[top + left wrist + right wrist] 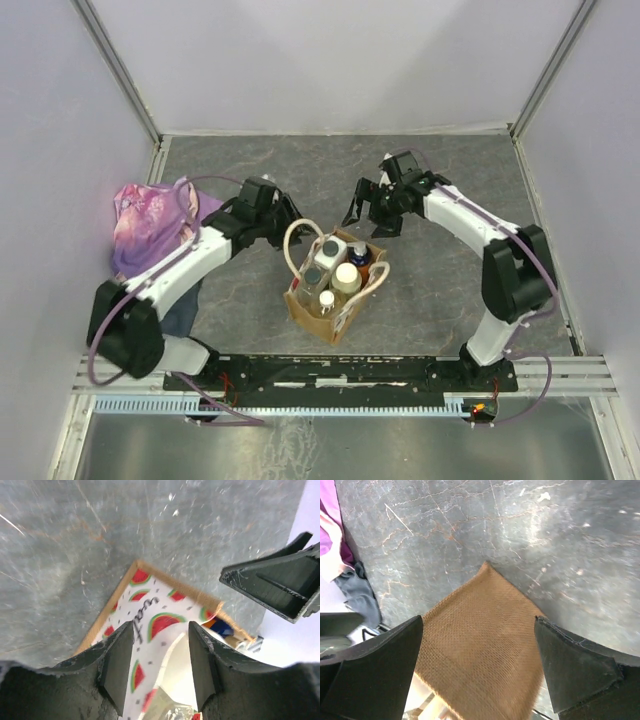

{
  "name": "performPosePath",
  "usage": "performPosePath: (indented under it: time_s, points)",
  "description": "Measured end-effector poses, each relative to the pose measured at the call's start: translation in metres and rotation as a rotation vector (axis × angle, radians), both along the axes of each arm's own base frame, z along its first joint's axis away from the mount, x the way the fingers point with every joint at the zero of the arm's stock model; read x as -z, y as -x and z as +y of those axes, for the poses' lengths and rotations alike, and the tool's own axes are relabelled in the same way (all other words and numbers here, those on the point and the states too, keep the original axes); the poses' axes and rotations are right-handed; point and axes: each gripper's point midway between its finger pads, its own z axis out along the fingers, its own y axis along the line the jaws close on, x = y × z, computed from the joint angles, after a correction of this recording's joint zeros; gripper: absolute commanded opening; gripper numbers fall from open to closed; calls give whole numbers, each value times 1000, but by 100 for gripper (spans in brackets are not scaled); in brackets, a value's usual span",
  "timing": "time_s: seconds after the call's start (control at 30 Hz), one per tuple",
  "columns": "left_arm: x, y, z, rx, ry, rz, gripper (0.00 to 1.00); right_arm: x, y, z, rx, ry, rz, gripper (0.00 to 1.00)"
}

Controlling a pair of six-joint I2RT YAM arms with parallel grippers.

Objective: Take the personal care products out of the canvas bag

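The canvas bag [335,295] stands upright on the grey marbled table [450,290], a little below the centre of the top view. Its two cream handles [292,245] rise in loops. The personal care products [340,272] are all inside the bag, packed close together. I can see a white bottle with dark cap [330,247], a bottle with cream cap [347,277], and an orange bottle [216,625] with dark blue top near the upper right corner of the bag.

The left gripper [160,627] hangs at the upper left of the bag, over the side with the watermelon print [142,577]. Its fingers are not clenched and a moderate gap is between them. A cream strip shows in this gap, but I cannot tell whether it touches the fingers.

The right gripper [479,622] hangs just above the upper edge of the bag. It is released, with fingers wide apart, and the plain tan side is below it.

A pink-purple garment [145,220] lies at the left of the frame, and a grey-blue cloth [182,310] lies just below it.
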Motion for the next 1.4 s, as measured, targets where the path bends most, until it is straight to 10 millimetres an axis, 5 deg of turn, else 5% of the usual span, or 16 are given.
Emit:
performPosePath:
  time_s: [0.1, 0.27, 0.43, 0.5, 0.63, 0.7, 0.93, 1.27, 1.4]
  points:
    - [-36, 7, 17, 7, -40, -119, 56, -25, 8, -19, -10, 70, -82, 100]
    - [-36, 24, 44, 27, -193, -101, 56, -96, 18, -42, -46, 139, -271, 100]
    - [-46, 33, 59, 38, -266, -101, 57, -146, 45, -34, -158, 144, -380, 100]
    - [-73, 27, 63, 7, -252, -174, 62, -152, 65, -26, -222, 145, -386, 100]
    - [-137, 21, 74, -61, -209, -370, 62, -153, 103, -7, -336, 144, -362, 100]
    - [-146, 19, 78, -73, -217, -401, 60, -151, 114, 1, -374, 145, -352, 100]
    - [-113, 10, 86, -77, -334, -323, 58, -137, 134, 27, -462, 168, -313, 100]
    - [-167, 34, 85, -55, -213, -461, 53, -94, 125, 43, -463, 230, -234, 97]
    - [-157, 43, 78, -14, -176, -452, 52, -69, 120, 43, -441, 274, -189, 96]
